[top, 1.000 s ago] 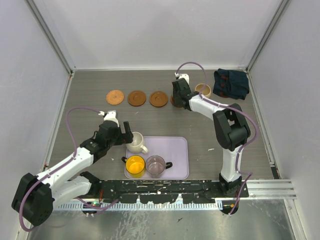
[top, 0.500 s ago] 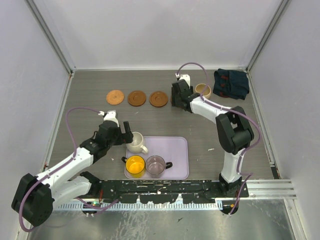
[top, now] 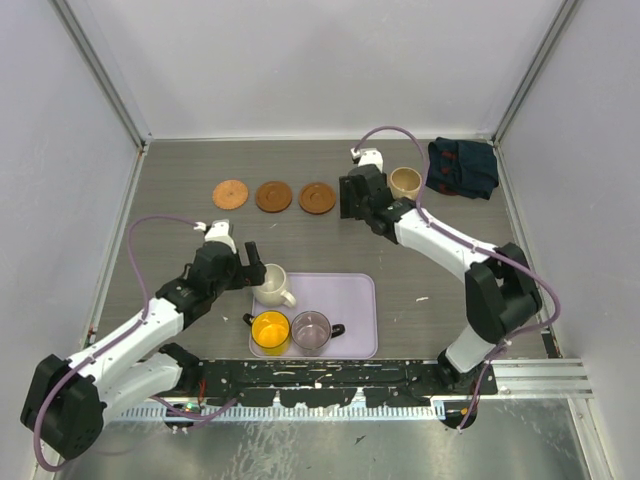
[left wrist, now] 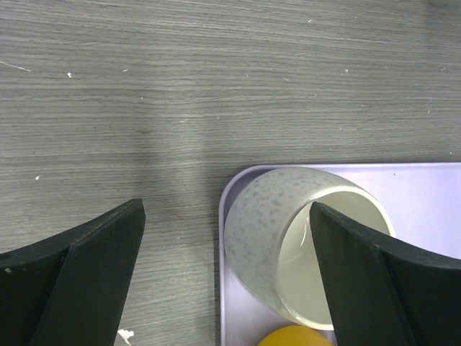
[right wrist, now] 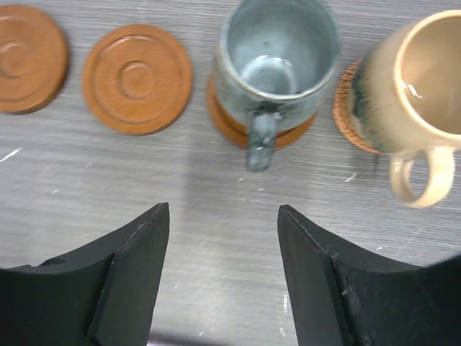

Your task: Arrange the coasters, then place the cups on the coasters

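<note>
Grey-green cup (right wrist: 277,61) sits on a coaster (right wrist: 227,126) just ahead of the right claw (right wrist: 223,213) — fingers spread, empty. Left claw (left wrist: 225,209), spread wide too, straddles the cream cup (left wrist: 288,238) on the tray (left wrist: 432,194).

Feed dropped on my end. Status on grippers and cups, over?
Left gripper open at cream cup; right gripper open, off grey-green cup. That and beige cup on coasters; yellow cup, glass cup, cream on tray. Bare coasters unobstructed.
</note>
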